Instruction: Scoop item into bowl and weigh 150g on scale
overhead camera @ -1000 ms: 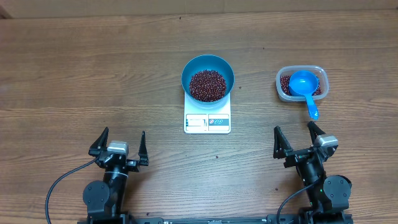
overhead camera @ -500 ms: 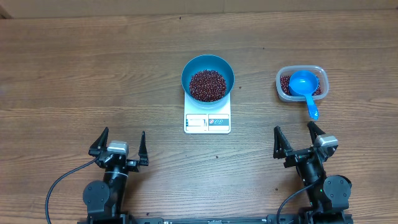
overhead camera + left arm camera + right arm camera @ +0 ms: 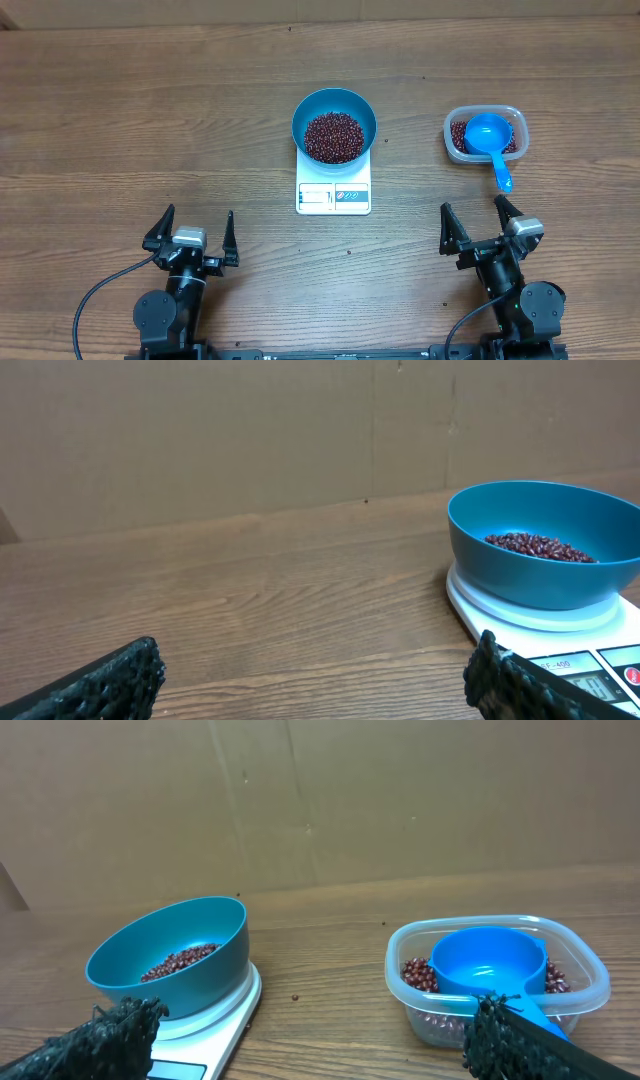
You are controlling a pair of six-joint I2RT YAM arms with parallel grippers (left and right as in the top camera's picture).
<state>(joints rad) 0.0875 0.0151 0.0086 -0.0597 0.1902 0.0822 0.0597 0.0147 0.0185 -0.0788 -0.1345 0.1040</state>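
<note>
You are viewing: left gripper (image 3: 198, 222) standing wide, empty | right gripper (image 3: 472, 214) standing wide, empty | beans (image 3: 333, 137) lying in blue bowl (image 3: 302, 112) sitting on white scale (image 3: 333, 198), ahead, between both grippers | blue scoop (image 3: 487, 133) resting in clear tub (image 3: 513, 117) ahead of right gripper.

You have a brown wooden table (image 3: 120, 120) under both arms. Its grain runs from side to side in front of the left gripper (image 3: 195, 232) and the right gripper (image 3: 477, 222). A few small dark specks (image 3: 349, 252) dot the wood between the two grippers. Straight ahead of the left gripper, at the table's far edge, stands a plain tan wall (image 3: 200, 430) that looks like cardboard, with an upright seam (image 3: 373, 420) ahead and to that gripper's right. Ahead of the right gripper, the same wall shows a slightly slanted seam (image 3: 303, 805). The light is soft and even, and it leaves a faint sheen on the wood ahead of the left gripper.
</note>
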